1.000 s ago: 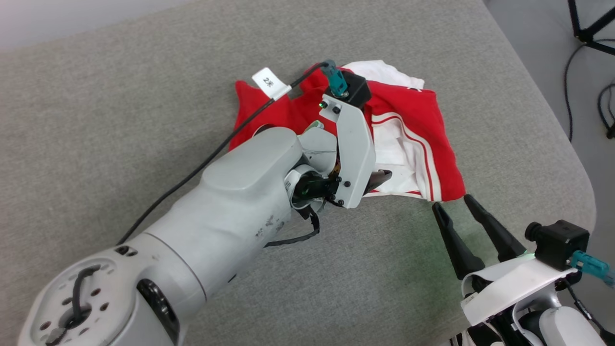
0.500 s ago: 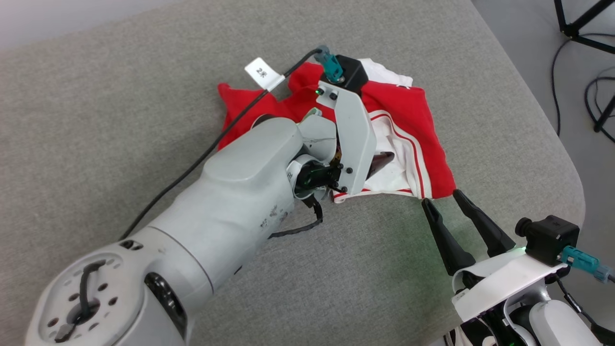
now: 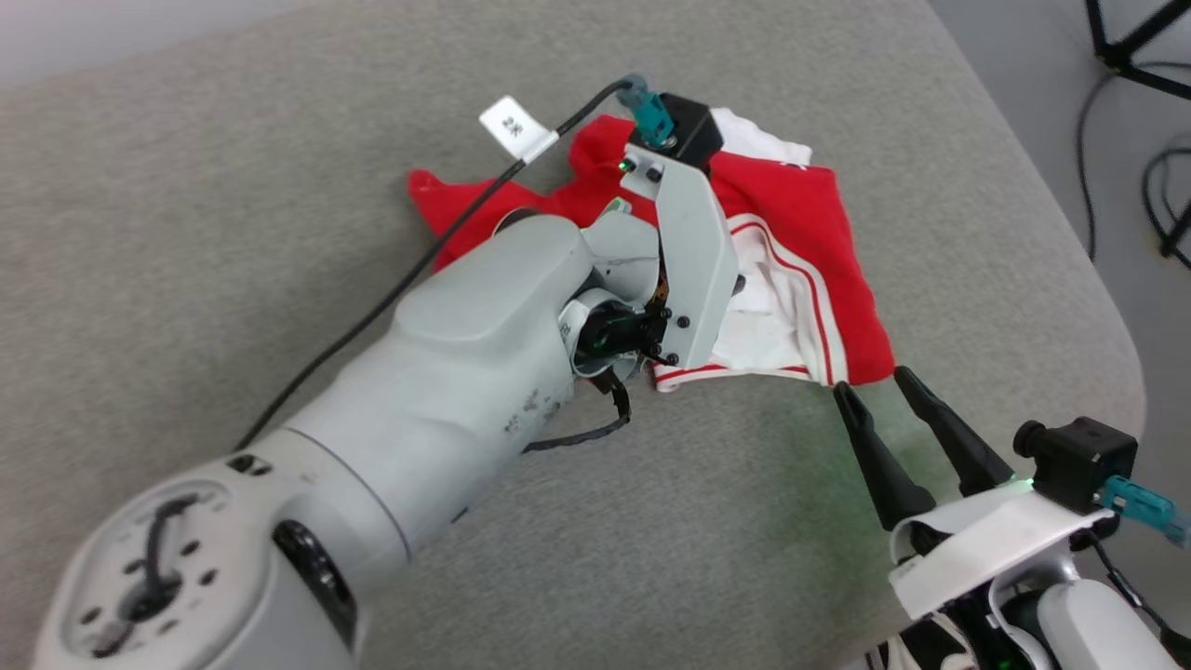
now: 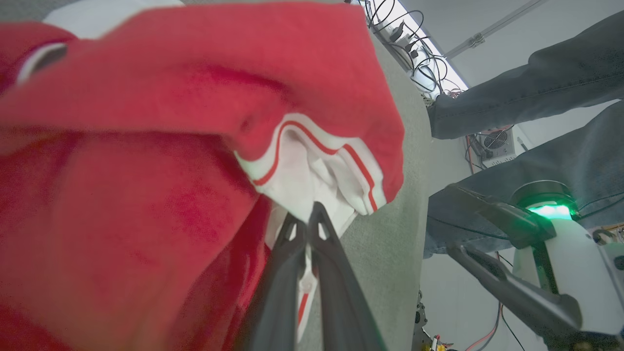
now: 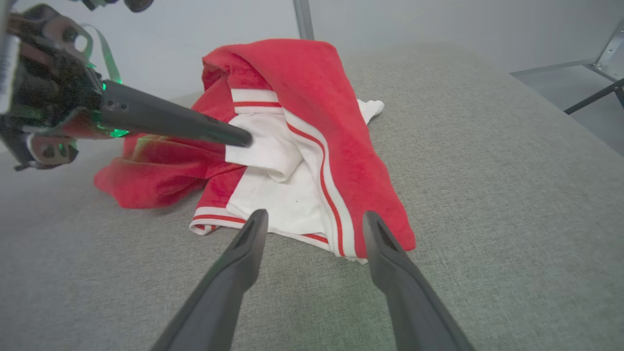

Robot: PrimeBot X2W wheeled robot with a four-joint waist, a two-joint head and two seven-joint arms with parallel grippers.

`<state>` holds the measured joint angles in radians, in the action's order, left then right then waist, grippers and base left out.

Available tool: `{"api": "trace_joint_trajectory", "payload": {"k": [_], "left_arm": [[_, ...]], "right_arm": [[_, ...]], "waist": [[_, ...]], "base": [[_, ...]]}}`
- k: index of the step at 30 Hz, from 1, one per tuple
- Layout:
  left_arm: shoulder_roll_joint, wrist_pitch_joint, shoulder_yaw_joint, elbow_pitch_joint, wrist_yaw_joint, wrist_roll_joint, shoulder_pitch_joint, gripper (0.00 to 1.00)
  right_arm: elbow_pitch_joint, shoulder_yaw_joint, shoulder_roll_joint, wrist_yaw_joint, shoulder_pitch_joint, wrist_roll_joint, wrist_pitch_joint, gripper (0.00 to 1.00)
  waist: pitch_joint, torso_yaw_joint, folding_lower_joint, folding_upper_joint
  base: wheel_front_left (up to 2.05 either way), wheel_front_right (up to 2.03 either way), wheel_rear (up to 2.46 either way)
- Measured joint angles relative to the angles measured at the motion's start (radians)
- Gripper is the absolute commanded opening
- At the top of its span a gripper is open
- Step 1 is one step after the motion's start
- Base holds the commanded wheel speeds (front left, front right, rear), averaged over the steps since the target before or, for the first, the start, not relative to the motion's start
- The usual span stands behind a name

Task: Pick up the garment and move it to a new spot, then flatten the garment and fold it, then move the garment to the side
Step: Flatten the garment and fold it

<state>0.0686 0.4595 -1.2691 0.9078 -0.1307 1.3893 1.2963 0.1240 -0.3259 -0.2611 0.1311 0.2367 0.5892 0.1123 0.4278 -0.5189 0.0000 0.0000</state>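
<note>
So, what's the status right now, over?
Left pincer shut on garment. Right pincer open, beside its near corner. Person's legs beyond the edge.

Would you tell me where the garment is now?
The garment lies crumpled upper-centre in the head view, pinched by the left end effector.

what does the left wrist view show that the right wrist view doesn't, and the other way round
Left wrist view: a person's trouser legs and a tangle of cables beyond the table. Right wrist view: a metal frame past the table. Both: the garment, the grey table, the left gripper shut on white cloth, and the open right gripper.
</note>
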Motion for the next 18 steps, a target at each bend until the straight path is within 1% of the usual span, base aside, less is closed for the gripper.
{"api": "trace_joint_trajectory", "payload": {"k": [3,8,11,15,18], "left_arm": [[0.036,0.022,-0.001,-0.067,0.000,0.010,0.013,0.00],[0.132,0.033,0.022,-0.181,0.000,0.046,0.038,0.00],[0.201,0.042,0.036,-0.233,0.000,0.058,0.050,0.00],[0.302,0.075,0.046,-0.267,0.000,0.072,0.052,0.00],[0.388,0.111,0.044,-0.272,0.014,0.072,0.045,0.00]], "right_arm": [[-0.007,0.022,-0.012,0.000,-0.019,-0.009,-0.011,1.00],[-0.046,0.064,-0.036,0.000,-0.049,-0.036,-0.049,1.00],[-0.078,0.091,-0.048,0.000,-0.070,-0.047,-0.080,1.00],[-0.126,0.116,-0.056,0.000,-0.088,-0.063,-0.127,1.00],[-0.163,0.129,-0.059,0.000,-0.105,-0.072,-0.160,1.00]], "waist": [[-0.012,0.028,0.0000,0.0000],[-0.042,0.096,0.0000,0.0000],[-0.062,0.145,0.0000,0.0000],[-0.087,0.214,0.0000,0.0000],[-0.105,0.263,0.0000,0.0000]], "base": [[0.00,0.00,0.00],[0.00,0.00,0.00],[0.00,0.00,0.00],[0.00,0.00,0.00],[0.00,0.00,0.00]]}}
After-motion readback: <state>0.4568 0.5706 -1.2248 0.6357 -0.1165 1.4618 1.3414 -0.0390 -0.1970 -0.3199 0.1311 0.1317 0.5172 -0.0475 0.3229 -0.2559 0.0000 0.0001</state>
